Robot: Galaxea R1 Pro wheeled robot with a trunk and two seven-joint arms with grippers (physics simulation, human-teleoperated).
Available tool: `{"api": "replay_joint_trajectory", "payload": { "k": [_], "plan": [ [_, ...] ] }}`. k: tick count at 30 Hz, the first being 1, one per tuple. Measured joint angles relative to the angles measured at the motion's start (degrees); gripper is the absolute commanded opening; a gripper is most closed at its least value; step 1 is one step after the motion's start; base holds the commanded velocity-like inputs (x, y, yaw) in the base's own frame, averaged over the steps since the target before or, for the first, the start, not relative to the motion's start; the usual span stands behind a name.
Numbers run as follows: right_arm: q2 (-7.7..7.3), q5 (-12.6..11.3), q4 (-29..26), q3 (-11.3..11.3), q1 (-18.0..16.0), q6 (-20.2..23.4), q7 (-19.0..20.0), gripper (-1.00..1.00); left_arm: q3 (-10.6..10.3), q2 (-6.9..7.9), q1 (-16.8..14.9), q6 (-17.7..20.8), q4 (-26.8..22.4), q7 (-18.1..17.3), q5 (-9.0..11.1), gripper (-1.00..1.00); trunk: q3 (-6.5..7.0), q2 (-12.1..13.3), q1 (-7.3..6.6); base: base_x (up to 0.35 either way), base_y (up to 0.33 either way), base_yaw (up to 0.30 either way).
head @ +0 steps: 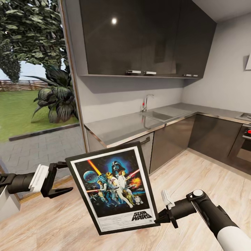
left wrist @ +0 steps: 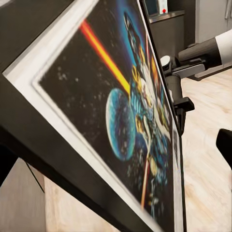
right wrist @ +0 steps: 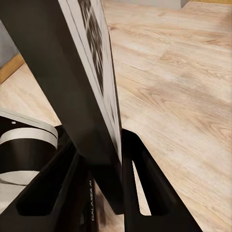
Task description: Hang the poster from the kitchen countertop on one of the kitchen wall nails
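Note:
The Star Wars poster (head: pixel 113 188) hangs tilted in the air over the wooden floor, in front of me. My right gripper (head: pixel 158 219) is shut on its lower right edge; the right wrist view shows the black frame (right wrist: pixel 92 82) pinched between the two fingers (right wrist: pixel 140 183). My left gripper (head: pixel 68 177) stands open at the poster's upper left edge, with the fingertips just beside it. In the left wrist view the picture side (left wrist: pixel 121 111) lies close up, and the right arm (left wrist: pixel 193 58) shows behind it. The grey metal kitchen countertop (head: pixel 118 127) runs behind the poster.
A sink (head: pixel 158 115) and tap (head: pixel 146 103) are set in the countertop. Dark upper cabinets (head: pixel 139 38) hang above it. A glass opening (head: pixel 31 87) onto a garden is at the left. An oven (head: pixel 244 143) stands at the right. Wooden floor (head: pixel 195 174) lies open ahead.

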Motion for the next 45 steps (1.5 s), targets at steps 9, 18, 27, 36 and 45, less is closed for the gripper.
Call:
{"api": "replay_joint_trajectory", "payload": {
  "k": [9, 18, 27, 36, 45],
  "plan": [
    [0.00, 0.0, 0.0, 0.0, 0.0, 0.0, 0.0, -1.00, 0.2, 0.05, 0.0, 0.0, 0.0, 0.0, 0.0, 1.00, 0.00, 0.0, 0.00, 0.000, 0.000, 0.000],
    [0.00, 0.0, 0.0, 0.0, 0.0, 0.0, 0.0, -1.00, 2.7, 1.69, 0.0, -0.4, 3.1, -3.6, -0.1, 1.00, 0.00, 0.0, 0.00, 0.000, 0.000, 0.000],
    [-0.08, -0.3, 0.0, -0.3, 0.0, 0.0, 0.0, -1.00, 17.1, 3.10, 0.1, -11.0, 20.6, -7.3, -1.4, 1.00, 0.00, 0.0, 0.00, 0.000, 0.000, 0.000],
    [-0.58, -0.4, 0.0, -0.8, -0.1, 0.1, 0.0, -1.00, 19.1, 3.22, 0.1, -23.9, 49.9, -7.3, -4.5, 1.00, -0.01, 0.0, 0.00, 0.000, 0.000, 0.000],
    [-0.81, -0.8, -0.6, -8.0, -0.1, 0.4, 0.1, -1.00, 19.7, 2.43, 0.1, -33.8, 78.3, -7.3, -4.0, 1.00, -0.01, 0.0, 0.00, 0.000, 0.000, 0.000]
  ]
}}
